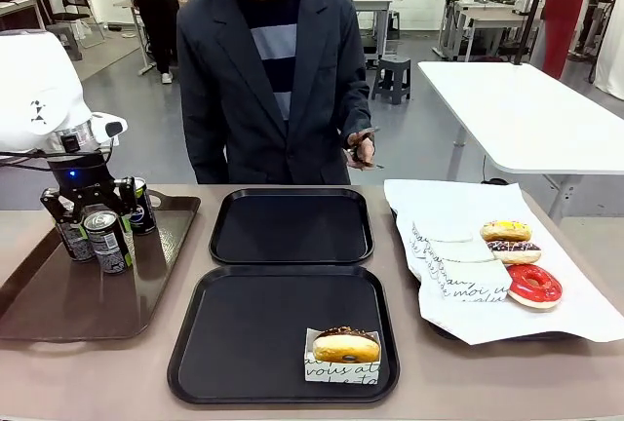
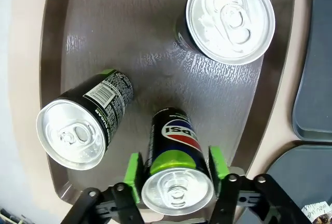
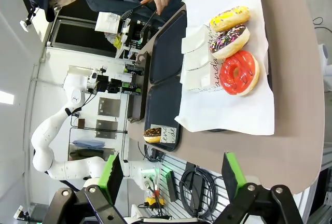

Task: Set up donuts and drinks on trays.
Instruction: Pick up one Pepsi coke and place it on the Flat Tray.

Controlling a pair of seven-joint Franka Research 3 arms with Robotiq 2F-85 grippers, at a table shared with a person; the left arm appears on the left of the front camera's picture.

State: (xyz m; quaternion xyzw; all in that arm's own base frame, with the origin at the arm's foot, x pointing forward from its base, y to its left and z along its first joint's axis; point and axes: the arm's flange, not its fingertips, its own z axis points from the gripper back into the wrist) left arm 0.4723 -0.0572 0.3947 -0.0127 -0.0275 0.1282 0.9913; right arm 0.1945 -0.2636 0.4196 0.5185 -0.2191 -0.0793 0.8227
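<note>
Left fingers (image 2: 135, 175) clamped on both sides of Pepsi can (image 2: 174, 141), which stands on brown tray (image 2: 155, 37). Two more cans (image 2: 231, 19) on same tray, apart from it (all three upright). Right gripper (image 3: 174, 175) fingers spread wide, holding nothing. Near black tray (image 1: 244, 343): one sleeved donut (image 1: 345, 346), near right corner. Far black tray (image 1: 291, 226) just behind. White paper (image 1: 585, 314): three donuts (image 1: 514, 251) in row.

Held can (image 2: 174, 151) flanked by second can (image 2: 83, 125), third can (image 2: 228, 19) beyond, far tray (image 1: 291, 226) bare, near tray (image 1: 253, 333) mostly free
</note>
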